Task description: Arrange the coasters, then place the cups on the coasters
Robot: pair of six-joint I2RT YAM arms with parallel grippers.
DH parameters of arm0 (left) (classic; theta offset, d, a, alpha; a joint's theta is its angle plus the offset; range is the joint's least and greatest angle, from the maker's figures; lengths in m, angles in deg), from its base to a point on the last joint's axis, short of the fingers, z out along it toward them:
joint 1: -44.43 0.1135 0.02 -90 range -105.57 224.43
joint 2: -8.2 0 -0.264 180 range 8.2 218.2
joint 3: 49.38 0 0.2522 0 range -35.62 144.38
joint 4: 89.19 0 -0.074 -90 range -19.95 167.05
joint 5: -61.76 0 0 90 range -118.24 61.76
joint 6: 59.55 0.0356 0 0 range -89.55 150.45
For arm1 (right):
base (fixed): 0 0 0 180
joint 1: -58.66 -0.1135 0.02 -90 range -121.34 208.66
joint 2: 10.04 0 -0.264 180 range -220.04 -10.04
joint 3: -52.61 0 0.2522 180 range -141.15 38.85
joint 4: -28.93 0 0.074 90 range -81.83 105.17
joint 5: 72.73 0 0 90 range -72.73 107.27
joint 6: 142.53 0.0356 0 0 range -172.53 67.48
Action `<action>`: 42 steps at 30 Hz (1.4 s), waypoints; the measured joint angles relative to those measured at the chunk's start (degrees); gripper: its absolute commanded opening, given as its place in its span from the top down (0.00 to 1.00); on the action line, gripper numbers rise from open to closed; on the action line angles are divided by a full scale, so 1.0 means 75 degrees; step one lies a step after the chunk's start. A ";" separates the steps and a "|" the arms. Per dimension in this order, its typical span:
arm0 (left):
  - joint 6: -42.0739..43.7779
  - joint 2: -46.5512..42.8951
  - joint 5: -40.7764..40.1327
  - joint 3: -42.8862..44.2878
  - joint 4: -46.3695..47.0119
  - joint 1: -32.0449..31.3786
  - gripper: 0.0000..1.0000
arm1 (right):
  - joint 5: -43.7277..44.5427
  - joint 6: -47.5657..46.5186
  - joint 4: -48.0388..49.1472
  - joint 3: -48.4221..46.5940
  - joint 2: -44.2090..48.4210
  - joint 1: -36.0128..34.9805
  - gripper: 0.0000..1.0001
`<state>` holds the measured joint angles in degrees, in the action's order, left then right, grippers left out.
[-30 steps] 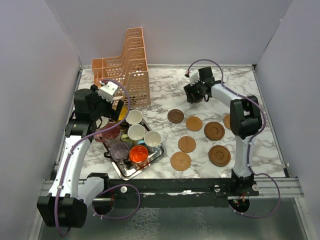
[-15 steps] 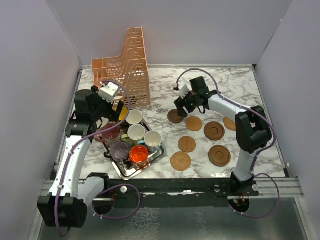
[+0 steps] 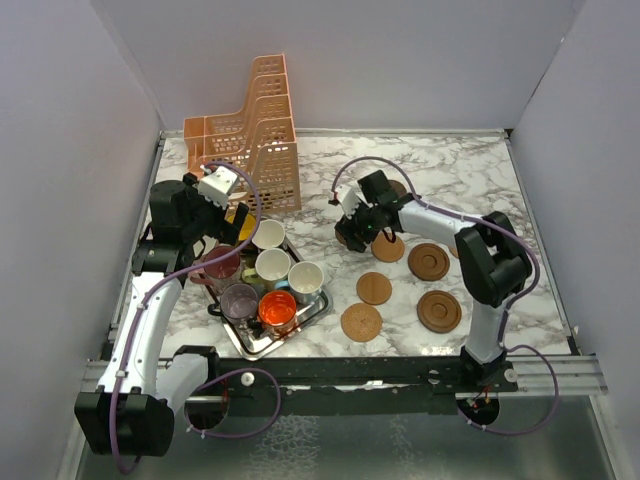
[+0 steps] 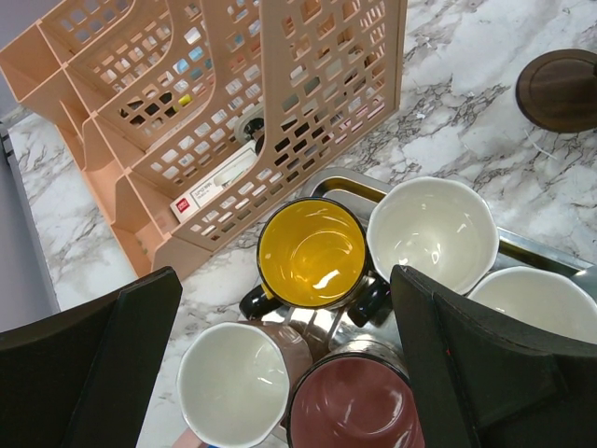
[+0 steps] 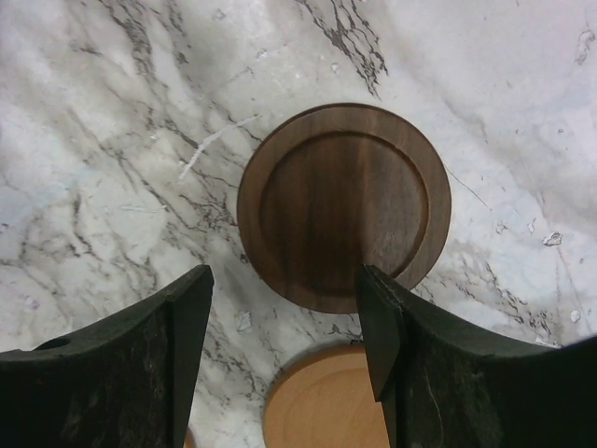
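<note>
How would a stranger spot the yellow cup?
Find the peach plastic rack at the far left of the table; a silver tray sits right before it. The yellow cup stands at the tray corner nearest the rack. Only it is bright yellow inside; its neighbours are white or maroon.

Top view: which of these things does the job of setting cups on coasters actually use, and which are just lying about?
Part of the job: wooden coasters, spread out on the right; cups, bunched on the left.
Just lying about: silver tray under the cups; peach mesh rack behind it.
</note>
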<state>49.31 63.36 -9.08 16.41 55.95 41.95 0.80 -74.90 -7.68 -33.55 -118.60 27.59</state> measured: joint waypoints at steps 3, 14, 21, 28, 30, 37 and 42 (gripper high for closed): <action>0.0000 -0.0012 0.0017 0.0000 0.0000 0.0000 0.01 | 0.0149 -0.0070 0.0020 -0.0079 -0.0291 0.0000 0.38; 0.0023 -0.0052 0.0058 -0.0009 0.0003 0.0000 0.01 | 0.0487 -0.0169 0.0085 -0.0609 -0.0729 0.0000 0.40; 0.0029 -0.0055 0.0082 -0.0032 0.0000 0.0000 0.01 | 0.0831 -0.0052 0.0055 -0.1480 -0.1358 0.0073 0.42; 0.0026 -0.0055 0.0096 -0.0055 0.0000 0.0000 0.01 | 0.0965 0.0108 0.0029 -0.2602 -0.2139 0.0321 0.44; 0.0026 -0.0055 0.0099 -0.0055 0.0000 0.0000 0.01 | 0.0988 0.0154 0.0032 -0.2731 -0.2229 0.0405 0.44; 0.0050 -0.0052 0.0102 -0.0055 0.0000 0.0000 0.01 | 0.1081 0.0239 0.0029 -0.2856 -0.2311 0.0720 0.45; 0.0058 -0.0052 0.0102 -0.0055 0.0000 0.0000 0.01 | 0.1078 0.0239 -0.0038 -0.3054 -0.2428 0.0793 0.44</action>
<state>49.74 62.96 -8.32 16.00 55.95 41.95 8.88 -73.10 -7.97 -56.45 -136.80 33.54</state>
